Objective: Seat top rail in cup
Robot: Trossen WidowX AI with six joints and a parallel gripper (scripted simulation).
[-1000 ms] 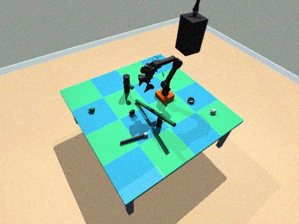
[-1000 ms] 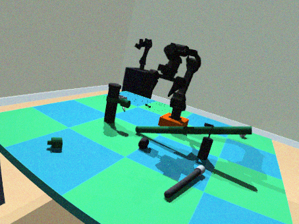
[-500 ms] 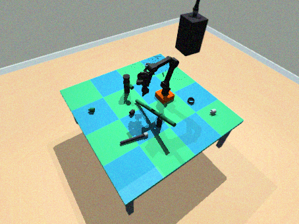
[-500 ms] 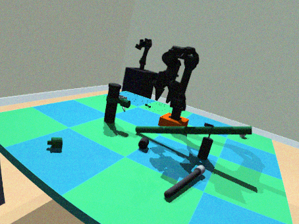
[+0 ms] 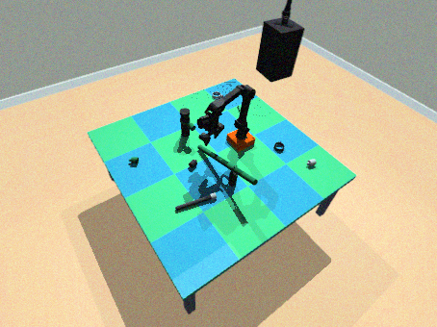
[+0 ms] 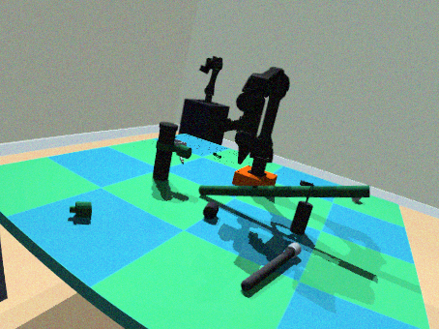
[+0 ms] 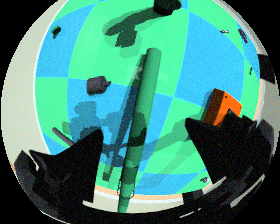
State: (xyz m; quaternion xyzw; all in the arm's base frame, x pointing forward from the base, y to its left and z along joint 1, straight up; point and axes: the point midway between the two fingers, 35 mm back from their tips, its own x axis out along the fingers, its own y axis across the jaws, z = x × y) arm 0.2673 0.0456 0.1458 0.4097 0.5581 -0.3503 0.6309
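The green rail (image 5: 226, 162) (image 6: 338, 191) (image 7: 150, 75) runs aslant above the table, through the loop cap (image 6: 307, 184) on the short post (image 5: 233, 179) (image 6: 301, 216). Its near-post end is free, apart from and lower than the green rail-end cup (image 5: 192, 126) (image 6: 184, 151). The cup hangs from the brace band (image 6: 164, 147) on the big dark post (image 5: 185, 123) (image 6: 161, 165) (image 7: 166, 6). The band sits in the post's upper part, somewhat below its cap. My gripper (image 5: 213, 138) (image 6: 251, 158) (image 7: 144, 128) is open and empty, above the rail. The rail shows between its fingers in the wrist view, not gripped.
A dark tube with a pale end (image 5: 194, 203) (image 6: 268, 269), a small dark piece (image 5: 192, 163) (image 6: 211, 211) (image 7: 97, 85) and a green fitting (image 5: 134, 161) (image 6: 83, 209) lie on the table. A black ring (image 5: 279, 143) and white piece (image 5: 312, 163) lie to the right of the orange arm base (image 5: 235, 140) (image 6: 242, 176).
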